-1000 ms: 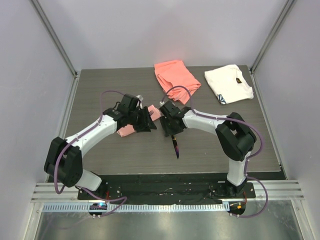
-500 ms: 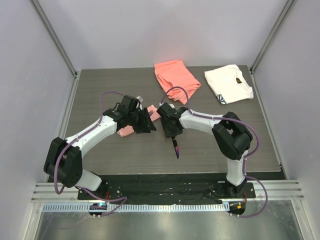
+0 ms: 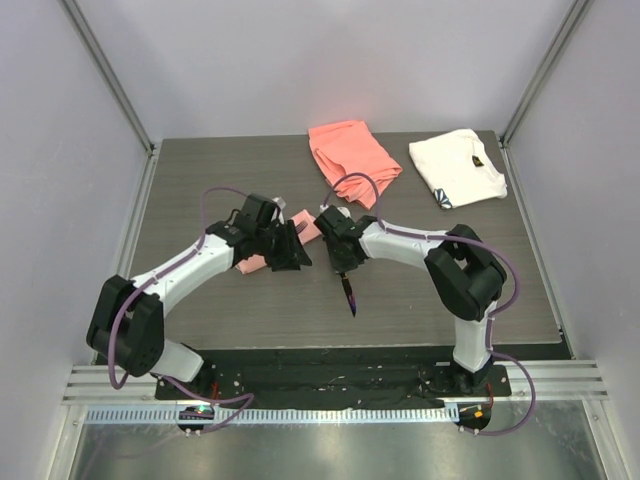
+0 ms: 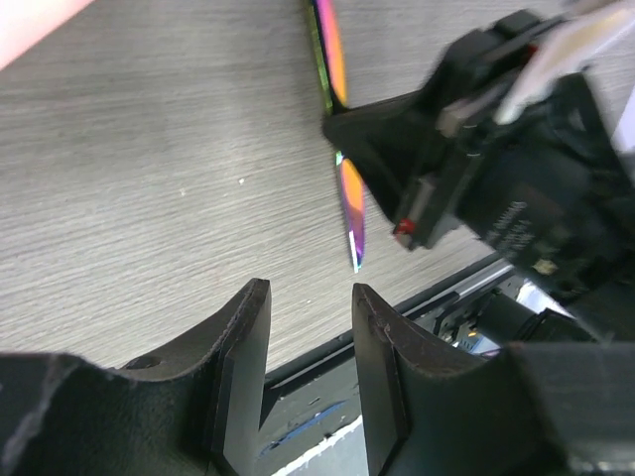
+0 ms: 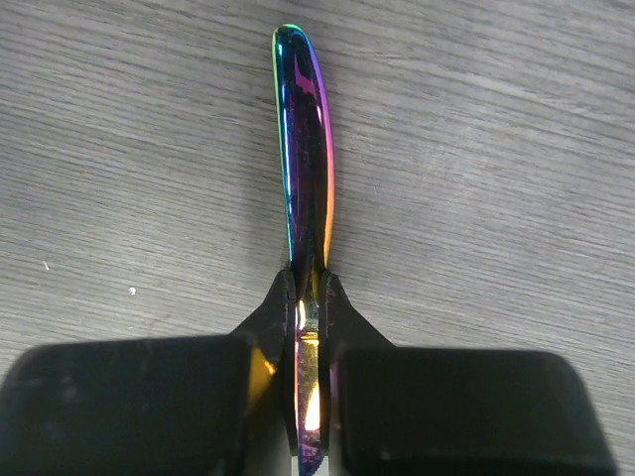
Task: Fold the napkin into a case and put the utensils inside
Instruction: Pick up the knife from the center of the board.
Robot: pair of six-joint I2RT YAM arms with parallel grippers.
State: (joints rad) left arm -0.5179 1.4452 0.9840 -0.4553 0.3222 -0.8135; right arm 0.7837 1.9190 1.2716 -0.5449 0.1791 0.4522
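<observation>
The pale-pink napkin [image 3: 250,264], folded into a narrow case, lies left of centre on the table, and a corner of it shows in the left wrist view [image 4: 30,25]. My left gripper [image 3: 295,250] [image 4: 311,291] hovers at its right end, open, with nothing between the fingers. One utensil [image 3: 349,295] [image 5: 306,149] [image 4: 349,203], slim and iridescent purple, lies on the table pointing toward the near edge. My right gripper [image 3: 343,268] [image 5: 308,283] is shut on its middle, just right of the case. The part of the utensil inside the jaws is hidden.
A coral-orange cloth [image 3: 352,155] lies bunched at the back centre. A white cloth with a dark mark [image 3: 457,168] sits at the back right. The black base rail [image 3: 340,365] runs along the near edge, close below the utensil's tip.
My right gripper has closed on the utensil, having stood open around it before. The utensil has shifted slightly. The left arm has hardly moved.
</observation>
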